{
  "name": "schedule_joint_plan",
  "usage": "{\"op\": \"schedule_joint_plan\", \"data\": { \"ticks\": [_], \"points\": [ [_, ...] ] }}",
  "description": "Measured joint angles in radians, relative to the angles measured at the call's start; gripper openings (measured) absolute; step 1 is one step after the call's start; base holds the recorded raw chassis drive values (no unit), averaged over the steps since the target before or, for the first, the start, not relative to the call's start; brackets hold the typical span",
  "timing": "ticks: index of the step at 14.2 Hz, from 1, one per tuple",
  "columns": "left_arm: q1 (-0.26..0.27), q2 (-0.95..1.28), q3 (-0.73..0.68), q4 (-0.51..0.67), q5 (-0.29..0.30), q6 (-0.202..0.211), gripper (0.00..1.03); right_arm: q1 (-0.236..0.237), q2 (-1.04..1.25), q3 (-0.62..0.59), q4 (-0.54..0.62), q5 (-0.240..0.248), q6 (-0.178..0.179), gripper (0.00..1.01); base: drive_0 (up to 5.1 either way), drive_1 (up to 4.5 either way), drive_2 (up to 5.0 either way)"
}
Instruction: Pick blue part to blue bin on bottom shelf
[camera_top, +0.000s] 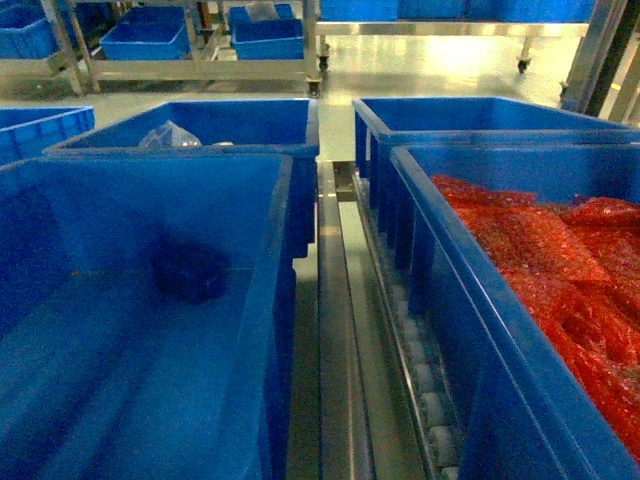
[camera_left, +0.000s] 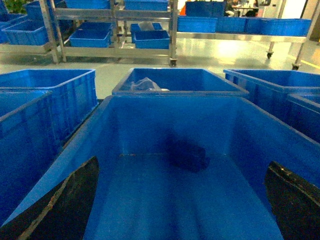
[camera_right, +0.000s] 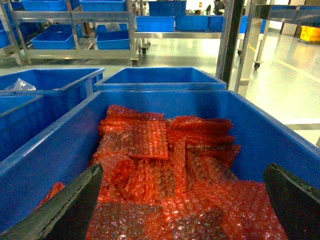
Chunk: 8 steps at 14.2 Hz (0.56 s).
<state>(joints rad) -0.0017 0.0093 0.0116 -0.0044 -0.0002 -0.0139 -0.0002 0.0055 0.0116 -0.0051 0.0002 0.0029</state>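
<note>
The blue part (camera_top: 190, 272), a small dark blocky lump, lies on the smooth floor of the blue bin (camera_top: 262, 300), close to the far wall at about 12 o'clock in the left wrist view (camera_left: 187, 154). The left claw (camera_left: 182, 200) hangs over this bin with its dark fingers (camera_left: 70, 205) spread wide at 8 and 4 o'clock, holding nothing. At 3 o'clock of the bin stands a like crate (camera_top: 470, 330) heaped with crinkled red bubble-wrap bags (camera_top: 560, 270); the right claw (camera_right: 182, 200) hovers over them, likewise wide apart and empty. Between the two crates run a shiny steel rail (camera_top: 335, 330) and a track of pale rollers (camera_top: 425, 385). Beyond, at 12 o'clock, another blue crate (camera_top: 240, 125) holds a clear plastic bag (camera_top: 168, 135).
</note>
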Motion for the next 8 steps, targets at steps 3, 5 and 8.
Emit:
{"op": "schedule_joint_plan", "data": {
  "ticks": [3, 5, 8],
  "points": [
    [0.000, 0.000, 0.000, 0.000, 0.000, 0.000, 0.98, 0.000, 0.000, 0.000, 0.000, 0.000, 0.000, 0.98, 0.0, 0.00, 0.0],
    [0.000, 0.000, 0.000, 0.000, 0.000, 0.000, 0.98, 0.000, 0.000, 0.000, 0.000, 0.000, 0.000, 0.98, 0.0, 0.00, 0.0],
    [0.000, 0.000, 0.000, 0.000, 0.000, 0.000, 0.98, 0.000, 0.000, 0.000, 0.000, 0.000, 0.000, 0.98, 0.0, 0.00, 0.0]
  ]
}}
